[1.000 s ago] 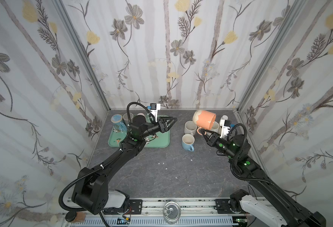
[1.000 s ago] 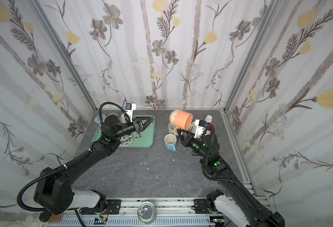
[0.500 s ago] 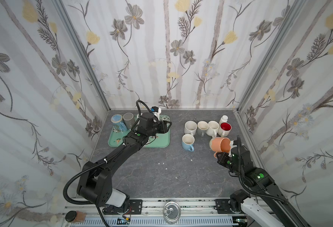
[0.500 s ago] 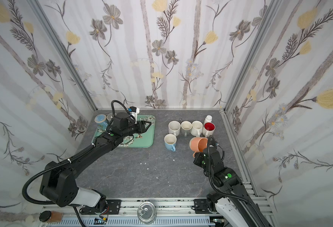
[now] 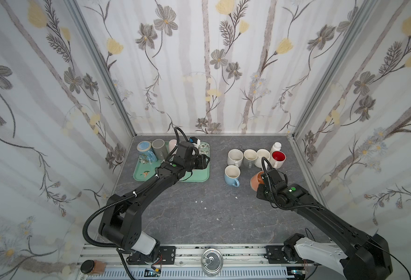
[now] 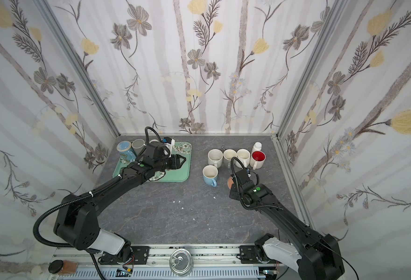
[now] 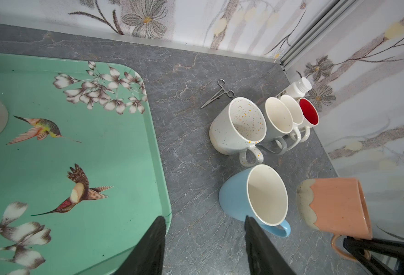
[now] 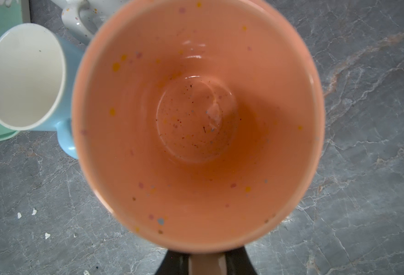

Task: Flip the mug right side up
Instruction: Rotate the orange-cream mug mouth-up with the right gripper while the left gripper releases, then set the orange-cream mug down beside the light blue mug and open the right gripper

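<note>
- We find the peach mug (image 8: 196, 119) with the right gripper (image 8: 207, 260). Its handle (image 7: 338, 247) is clamped between the two fingers (image 8: 172, 264), which stand close together on it.
- The body of the mug sits on the wrist-camera side of those fingers. The right wrist view looks straight down into the open mouth.
- We judge the long axis to run roughly along the fingers' own reach, mouth back toward the wrist and base out past the fingertips toward the table (image 7: 191, 166).
- From the left wrist view the mug shows its side, not its open mouth as the blue mug (image 7: 234, 197) does, so we cannot judge it upright from there.
- We cannot tell whether the base touches the table. Both top views hide most of the mug (image 5: 255, 181) under the wrist.
- The blue mug stands near, to one side of the right fingers, with a gap showing between the two bodies. We judge that gap the thing to watch when setting down.
- The left gripper (image 7: 203, 219) is well apart from the mug. Its fingers (image 7: 153, 247) are spread and hold nothing, above the edge of the tray (image 7: 158, 152).
- The right arm is plainly the nearer. We judge the remaining step to be lowering and release.
</note>
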Controlling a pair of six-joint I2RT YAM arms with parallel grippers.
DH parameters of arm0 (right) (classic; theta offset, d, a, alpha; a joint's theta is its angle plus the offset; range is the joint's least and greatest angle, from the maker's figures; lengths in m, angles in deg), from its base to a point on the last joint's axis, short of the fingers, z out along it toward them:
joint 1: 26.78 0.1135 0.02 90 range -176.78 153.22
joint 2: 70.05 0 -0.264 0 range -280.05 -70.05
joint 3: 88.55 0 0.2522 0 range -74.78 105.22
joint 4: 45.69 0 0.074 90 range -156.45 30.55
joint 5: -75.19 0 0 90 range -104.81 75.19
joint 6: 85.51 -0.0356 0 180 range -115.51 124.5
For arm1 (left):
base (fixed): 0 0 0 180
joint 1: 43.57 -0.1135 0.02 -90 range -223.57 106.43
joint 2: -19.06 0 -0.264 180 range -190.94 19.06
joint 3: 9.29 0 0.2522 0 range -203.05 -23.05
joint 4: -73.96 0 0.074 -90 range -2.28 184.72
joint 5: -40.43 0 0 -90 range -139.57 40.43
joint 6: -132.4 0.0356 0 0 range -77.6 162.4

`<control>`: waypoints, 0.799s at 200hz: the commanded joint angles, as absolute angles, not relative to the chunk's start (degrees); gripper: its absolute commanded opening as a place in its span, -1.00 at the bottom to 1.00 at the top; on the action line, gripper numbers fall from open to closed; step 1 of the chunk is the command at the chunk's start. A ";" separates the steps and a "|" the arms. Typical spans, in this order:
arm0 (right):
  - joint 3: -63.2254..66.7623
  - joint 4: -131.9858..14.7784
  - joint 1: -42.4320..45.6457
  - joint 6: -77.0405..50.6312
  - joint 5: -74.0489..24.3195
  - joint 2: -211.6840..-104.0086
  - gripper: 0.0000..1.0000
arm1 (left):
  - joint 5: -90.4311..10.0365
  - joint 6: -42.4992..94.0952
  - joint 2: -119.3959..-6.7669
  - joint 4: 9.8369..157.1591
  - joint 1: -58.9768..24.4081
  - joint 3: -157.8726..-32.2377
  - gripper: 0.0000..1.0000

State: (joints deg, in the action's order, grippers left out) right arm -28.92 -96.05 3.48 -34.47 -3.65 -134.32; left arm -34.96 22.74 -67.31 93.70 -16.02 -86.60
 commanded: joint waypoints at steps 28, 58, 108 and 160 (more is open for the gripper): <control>-24.86 -88.96 3.49 -31.60 -3.51 -142.09 -1.00 | -36.59 25.13 -67.18 94.91 -16.08 -86.42 0.05; -22.87 -87.58 3.54 -30.87 -4.13 -146.86 -1.00 | -36.13 25.69 -67.69 95.79 -16.16 -86.69 0.05; -20.92 -85.67 3.72 -28.74 -2.91 -151.58 -1.00 | -36.37 26.89 -66.45 96.76 -16.41 -85.95 0.05; -18.71 -84.47 4.02 -26.84 -1.93 -157.12 -1.00 | -37.96 27.55 -63.12 97.86 -17.31 -84.35 0.06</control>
State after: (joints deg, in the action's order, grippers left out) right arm -19.74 -88.69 3.70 -28.32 -4.33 -156.15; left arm -36.53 26.63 -64.66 97.11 -16.83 -85.16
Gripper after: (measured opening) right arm 0.158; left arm 0.528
